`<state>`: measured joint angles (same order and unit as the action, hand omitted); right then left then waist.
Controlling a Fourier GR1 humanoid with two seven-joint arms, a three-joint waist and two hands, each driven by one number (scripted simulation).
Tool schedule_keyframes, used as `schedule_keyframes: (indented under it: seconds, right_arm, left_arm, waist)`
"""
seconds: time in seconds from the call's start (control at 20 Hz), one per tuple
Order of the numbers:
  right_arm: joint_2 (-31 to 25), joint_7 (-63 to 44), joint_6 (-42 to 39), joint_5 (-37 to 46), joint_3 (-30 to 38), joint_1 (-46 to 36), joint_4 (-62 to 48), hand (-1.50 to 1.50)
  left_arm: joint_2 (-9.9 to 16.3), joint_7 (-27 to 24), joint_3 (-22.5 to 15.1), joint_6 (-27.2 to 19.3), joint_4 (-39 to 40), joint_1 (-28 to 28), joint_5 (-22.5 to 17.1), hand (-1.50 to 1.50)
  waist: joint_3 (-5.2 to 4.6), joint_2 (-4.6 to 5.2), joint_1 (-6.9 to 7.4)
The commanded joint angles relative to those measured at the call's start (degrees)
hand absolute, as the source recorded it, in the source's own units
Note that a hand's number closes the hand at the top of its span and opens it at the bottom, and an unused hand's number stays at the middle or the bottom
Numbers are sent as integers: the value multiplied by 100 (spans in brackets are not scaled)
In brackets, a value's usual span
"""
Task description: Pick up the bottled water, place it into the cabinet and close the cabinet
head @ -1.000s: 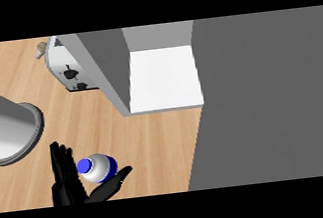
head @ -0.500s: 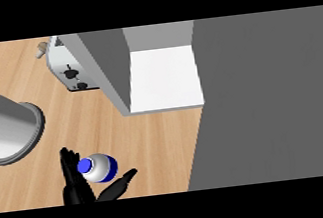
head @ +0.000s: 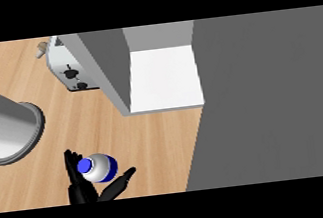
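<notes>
The water bottle [head: 98,168], seen end-on and so standing upright on the wooden surface [head: 153,137], is flanked by the spread, not yet closed fingers and thumb of one hand [head: 84,188], with the open cabinet [head: 165,78] lying beyond it.
</notes>
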<state>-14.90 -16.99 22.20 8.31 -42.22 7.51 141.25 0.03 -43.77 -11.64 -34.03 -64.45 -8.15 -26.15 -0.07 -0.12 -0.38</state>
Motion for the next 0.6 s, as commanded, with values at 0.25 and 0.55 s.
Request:
schedule_keyframes:
  seconds: [0.25, 0.55]
  right_arm:
    - [-104, -496, 93, 540, -11, -77, 629, -150]
    - [-78, -286, 196, 623, -154, 7, 375, -150]
  left_arm:
    - [-3, -951, -86, 513, 785, 194, -815, -150]
    - [-3, -1308, 125, 1131, 1228, 552, -1042, 150]
  waist:
    - [0, 3, 10]
    - [1, 3, 6]
